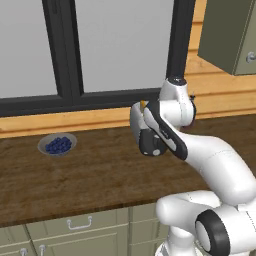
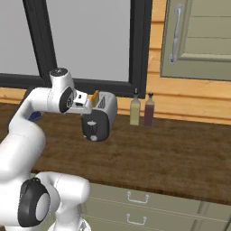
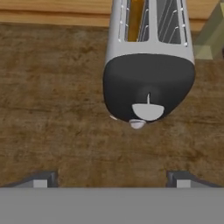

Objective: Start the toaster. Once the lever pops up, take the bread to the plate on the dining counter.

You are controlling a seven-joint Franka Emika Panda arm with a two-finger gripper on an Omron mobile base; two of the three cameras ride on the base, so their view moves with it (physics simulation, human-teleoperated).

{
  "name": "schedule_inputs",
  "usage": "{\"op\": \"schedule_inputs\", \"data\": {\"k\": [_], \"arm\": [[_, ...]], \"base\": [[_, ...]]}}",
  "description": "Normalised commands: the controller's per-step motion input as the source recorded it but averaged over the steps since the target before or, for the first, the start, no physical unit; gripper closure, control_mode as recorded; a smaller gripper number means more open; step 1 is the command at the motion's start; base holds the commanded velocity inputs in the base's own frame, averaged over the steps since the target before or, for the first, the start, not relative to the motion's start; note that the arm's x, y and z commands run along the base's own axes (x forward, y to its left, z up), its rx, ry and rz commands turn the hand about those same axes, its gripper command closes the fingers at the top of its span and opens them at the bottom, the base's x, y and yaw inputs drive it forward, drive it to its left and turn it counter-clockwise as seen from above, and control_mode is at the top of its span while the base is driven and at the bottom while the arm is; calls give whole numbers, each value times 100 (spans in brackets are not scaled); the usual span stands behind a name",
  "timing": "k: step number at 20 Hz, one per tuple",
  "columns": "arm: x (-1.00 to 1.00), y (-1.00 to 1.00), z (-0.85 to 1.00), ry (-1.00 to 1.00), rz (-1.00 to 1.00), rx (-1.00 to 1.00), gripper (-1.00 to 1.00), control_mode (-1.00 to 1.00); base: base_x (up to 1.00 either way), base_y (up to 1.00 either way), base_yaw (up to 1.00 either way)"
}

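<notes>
The silver toaster (image 3: pixel 148 52) stands on the wooden counter with its black end panel (image 3: pixel 148 85) facing my hand. On that panel the pale lever (image 3: pixel 148 112) sits at the lower end of its thin slot line, just above the small round dial (image 3: pixel 137 124). The bread (image 3: pixel 135 17) stands in the left slot, and its tan top pokes above the toaster (image 2: pixel 103 113) as a bread (image 2: pixel 94 96) edge. My gripper (image 3: pixel 113 180) hangs above the counter in front of the end panel, open, its fingertips (image 3: pixel 41 179) wide apart with nothing between them. The plate and the dining counter are out of view.
A grey bowl of blue berries (image 1: pixel 57 145) sits on the counter far to the left. Two bottles, one pale (image 2: pixel 135 110) and one dark (image 2: pixel 149 110), stand against the wall right of the toaster. A wall cabinet (image 2: pixel 198 36) hangs above them; drawers (image 2: pixel 135 203) run below.
</notes>
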Motion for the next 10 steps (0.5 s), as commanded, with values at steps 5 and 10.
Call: {"op": "schedule_inputs", "data": {"k": [5,10], "arm": [[35,-1,-24,-1,0,0,-100,-100],[34,-4,-29,0,0,0,-100,-100]], "base": [[0,0,0],[0,0,0]]}}
